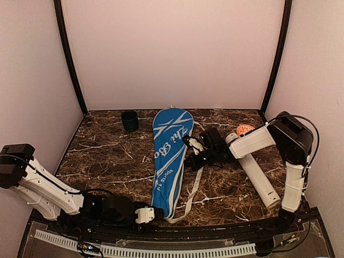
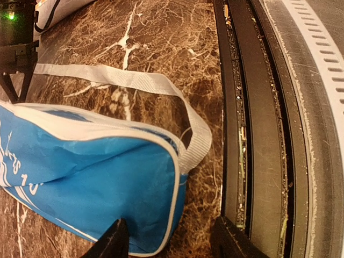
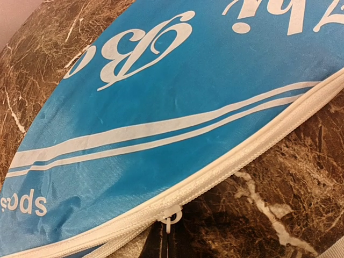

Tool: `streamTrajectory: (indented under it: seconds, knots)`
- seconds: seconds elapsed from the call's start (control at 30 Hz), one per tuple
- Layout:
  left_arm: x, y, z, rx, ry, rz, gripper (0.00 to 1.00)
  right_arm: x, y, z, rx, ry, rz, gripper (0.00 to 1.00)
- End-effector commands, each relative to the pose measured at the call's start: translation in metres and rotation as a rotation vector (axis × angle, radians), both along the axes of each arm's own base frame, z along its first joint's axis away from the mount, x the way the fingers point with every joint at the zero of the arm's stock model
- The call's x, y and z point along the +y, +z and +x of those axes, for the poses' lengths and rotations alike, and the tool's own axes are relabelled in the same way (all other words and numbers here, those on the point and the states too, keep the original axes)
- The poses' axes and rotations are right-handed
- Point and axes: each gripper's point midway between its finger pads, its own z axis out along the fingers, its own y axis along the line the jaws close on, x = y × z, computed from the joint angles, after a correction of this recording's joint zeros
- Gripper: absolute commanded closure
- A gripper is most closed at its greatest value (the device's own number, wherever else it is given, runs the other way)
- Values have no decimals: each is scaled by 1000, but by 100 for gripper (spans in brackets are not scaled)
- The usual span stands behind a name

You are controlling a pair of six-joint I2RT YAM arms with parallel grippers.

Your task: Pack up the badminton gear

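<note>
Two tools tend the blue racket bag on the worktop: right tool shut by its zip pull, left tool half-open astride its near corner. Zipping likely; next, drag the pull steadily.

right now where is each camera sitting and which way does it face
Top external: high behind the bases, looking down at the table; both arms show, left gripper and right gripper at the blue racket bag.
Left wrist: low by the near edge, facing the bag's narrow end and white strap; its fingers show, apart.
Right wrist: close above the bag's zipper, facing down; hardly any gripper shows.
Shared: all three see the bag.
</note>
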Motion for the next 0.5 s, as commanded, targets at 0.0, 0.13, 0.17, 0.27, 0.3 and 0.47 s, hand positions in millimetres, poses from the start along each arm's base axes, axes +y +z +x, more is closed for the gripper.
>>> streamTrajectory:
  seconds: [0.0, 0.13, 0.17, 0.27, 0.3, 0.47]
  knots:
    - [-21, 28, 16, -158, 8, -99, 44, -26, -51, -44, 174, 41, -146, 100]
    - [-21, 29, 21, -201, 19, -95, 45, -22, -49, -54, 190, 74, -138, 100]
    - [-20, 29, 22, -215, 11, -87, 45, -20, -49, -57, 195, 85, -140, 100]
    - [-21, 30, 18, -219, -25, -91, 45, -18, -49, -64, 196, 105, -152, 100]
    - [-22, 27, 16, -224, -40, -83, 45, -16, -48, -66, 196, 112, -148, 100]
    - [-21, 7, 7, -181, -87, -49, 50, -15, -48, -76, 205, 140, -144, 100]
